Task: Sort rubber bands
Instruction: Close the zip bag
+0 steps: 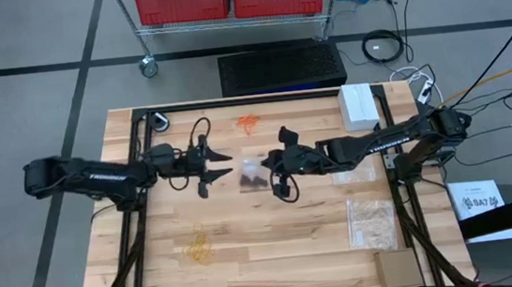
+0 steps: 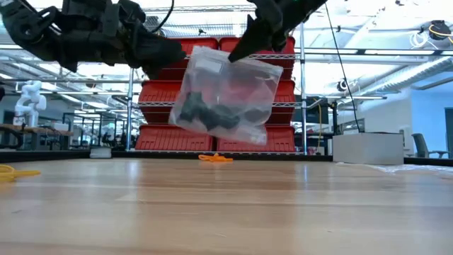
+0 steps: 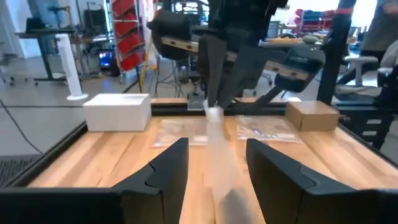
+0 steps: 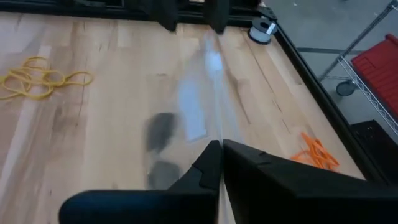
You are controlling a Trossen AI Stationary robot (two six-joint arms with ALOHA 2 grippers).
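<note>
Overhead, I can make out white lettering along both forearms but cannot read it, and a white sheet (image 1: 481, 203) off the bench's right edge carries print that looks like "SA7". The bench (image 1: 277, 264) is pale wood planking inside a black frame; beyond its far edge sit a black mat and a wire rack with red bins (image 2: 156, 92). My right gripper (image 1: 271, 168) is shut on the top edge of a clear bag (image 2: 225, 95) and holds it off the wood near the bench's middle, dark bands bunched in its bottom. My left gripper (image 1: 223, 164) hovers just beside the bag with its fingers part open, holding nothing. Orange rubber bands (image 1: 248, 122) lie near the far edge, pale yellow rubber bands (image 1: 197, 248) toward the near left corner. Only the level view shows the bag hanging clear of the surface; the overhead shows the white box (image 1: 359, 105) at the far right corner, the cardboard box (image 1: 398, 267) at the near right, and two more clear bags along the right side.
</note>
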